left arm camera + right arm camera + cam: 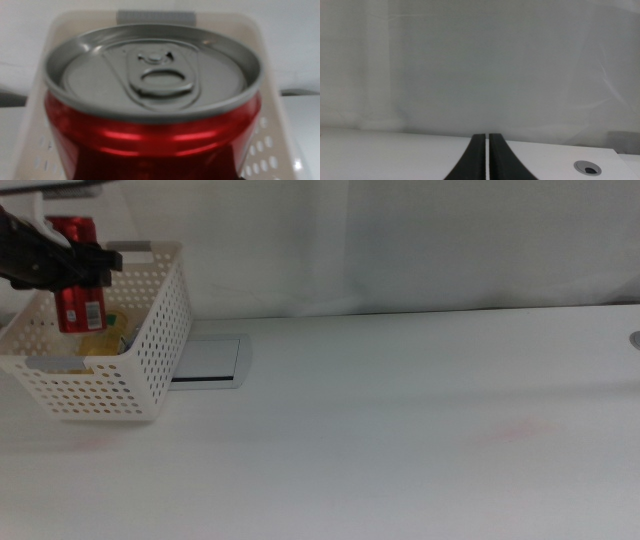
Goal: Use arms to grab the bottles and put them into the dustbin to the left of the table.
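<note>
Can (76, 300) in red hangs over the white basket (150, 350) at about ten o'clock on the table (400, 410), pinched in the left claw (85, 265); something yellow, likely the juice bottle (105, 340), already lies inside; I judge the job nearly done, with only the drop left; the right claw (487, 160) waits off to the side, jaws pressed together, holding nothing.

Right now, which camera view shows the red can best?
The left wrist view: the red can fills it, lid and tab clear. The middle view shows it small, held by the left gripper above the basket. The right wrist view misses it.
</note>
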Motion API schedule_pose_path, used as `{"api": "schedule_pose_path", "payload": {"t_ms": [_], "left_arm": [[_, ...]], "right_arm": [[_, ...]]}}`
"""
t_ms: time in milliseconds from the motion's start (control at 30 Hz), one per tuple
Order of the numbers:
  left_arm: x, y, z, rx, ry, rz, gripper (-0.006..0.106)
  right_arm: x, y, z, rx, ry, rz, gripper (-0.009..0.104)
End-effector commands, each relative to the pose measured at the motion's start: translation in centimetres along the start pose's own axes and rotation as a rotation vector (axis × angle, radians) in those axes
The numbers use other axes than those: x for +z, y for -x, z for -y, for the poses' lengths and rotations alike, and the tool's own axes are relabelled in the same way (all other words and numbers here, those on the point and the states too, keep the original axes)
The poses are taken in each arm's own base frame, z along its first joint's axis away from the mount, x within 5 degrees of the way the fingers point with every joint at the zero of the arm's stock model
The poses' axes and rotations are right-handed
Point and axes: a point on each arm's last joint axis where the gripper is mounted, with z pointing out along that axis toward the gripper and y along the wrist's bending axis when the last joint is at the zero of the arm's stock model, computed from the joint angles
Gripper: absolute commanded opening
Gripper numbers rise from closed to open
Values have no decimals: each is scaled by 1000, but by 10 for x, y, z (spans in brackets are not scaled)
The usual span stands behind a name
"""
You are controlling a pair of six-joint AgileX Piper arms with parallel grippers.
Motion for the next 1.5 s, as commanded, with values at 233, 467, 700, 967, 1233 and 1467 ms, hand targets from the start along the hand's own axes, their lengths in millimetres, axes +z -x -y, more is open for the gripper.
{"api": "schedule_pose_path", "payload": {"t_ms": [233,467,700,967,1233,1467], "left_arm": [[38,-5,-3,-23,5,21,-3],[45,-5,-4,-26,12,42,9],[41,-4,-3,-47,-4,38,93],[-5,12,1,-2,-5,98,92],[-131,36,11,59,9,311,91],[-252,22,24,101,26,514,56]], "right_arm": [[0,-13,-1,-7,6,-33,-3],[0,-14,-1,-7,7,-37,-3],[0,-14,-1,37,6,-37,-3],[0,-14,-1,37,6,-37,-3],[0,-13,-1,37,5,-35,-3],[0,-14,-1,40,6,-37,-3]]}}
